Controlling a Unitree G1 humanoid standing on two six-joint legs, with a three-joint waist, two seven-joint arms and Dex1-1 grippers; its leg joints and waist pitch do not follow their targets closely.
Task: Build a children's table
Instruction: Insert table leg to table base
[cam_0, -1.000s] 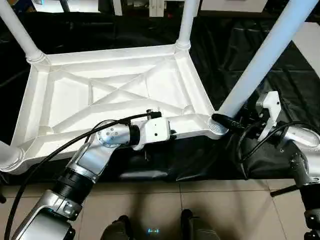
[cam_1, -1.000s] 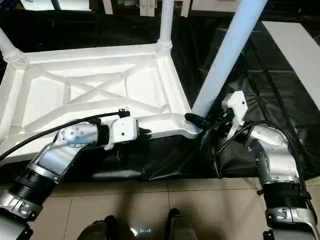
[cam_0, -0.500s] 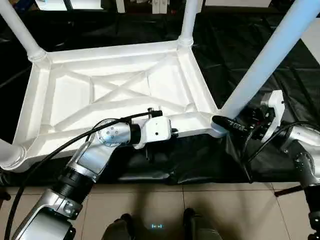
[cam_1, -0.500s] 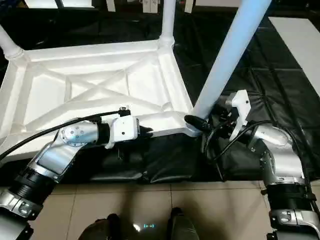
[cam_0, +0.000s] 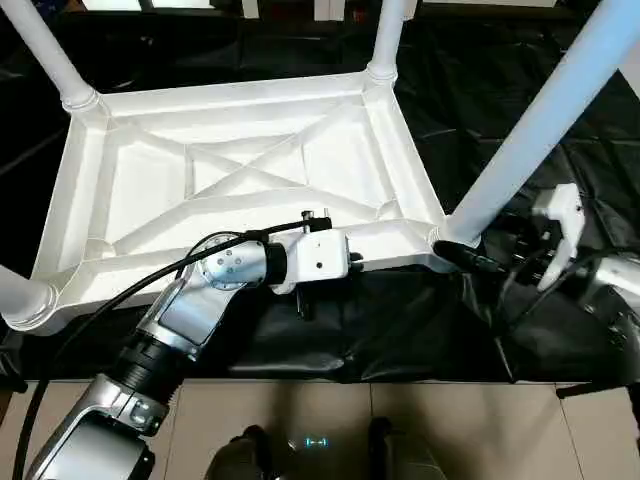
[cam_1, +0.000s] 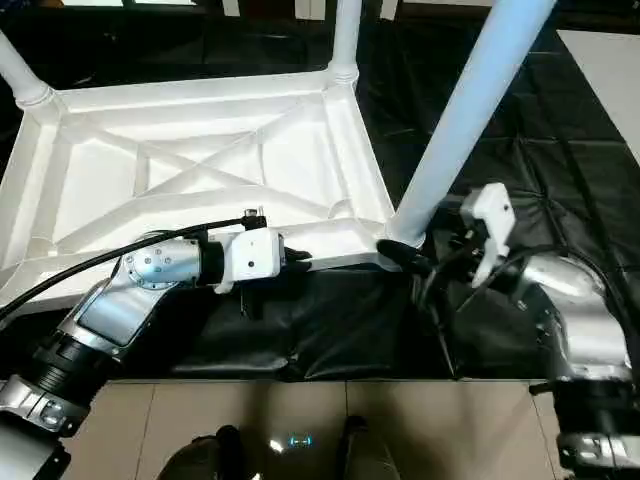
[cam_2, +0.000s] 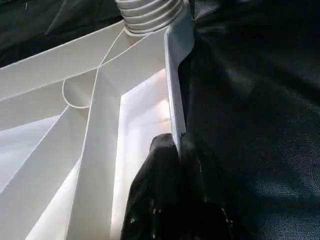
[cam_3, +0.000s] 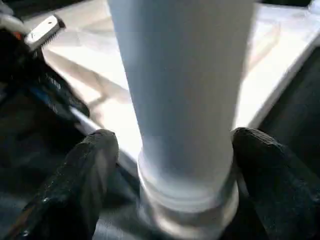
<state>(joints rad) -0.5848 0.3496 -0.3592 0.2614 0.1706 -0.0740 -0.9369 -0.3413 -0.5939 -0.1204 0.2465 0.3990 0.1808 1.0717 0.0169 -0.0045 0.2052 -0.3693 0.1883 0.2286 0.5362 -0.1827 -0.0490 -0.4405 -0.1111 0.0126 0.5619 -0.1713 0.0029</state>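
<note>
Right wrist view: we find the right gripper (cam_3: 172, 185) spread around the leg (cam_3: 180, 95); left gripper (cam_2: 172, 165) clamps the tabletop (cam_0: 240, 170) rim. Seating underway, we judge; firmer pressing next.

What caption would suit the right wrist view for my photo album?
Two black fingers flank, not touching, the base of a long white cylindrical tube leg standing in the white plastic tabletop.

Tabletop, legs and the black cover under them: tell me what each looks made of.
Tabletop: apparently moulded white plastic, glossy, with cast-in ribs. Legs, such as the near right one: smooth white tube, probably plastic too. Black cover: thin shiny sheeting, creased and folded, likely plastic film.
</note>
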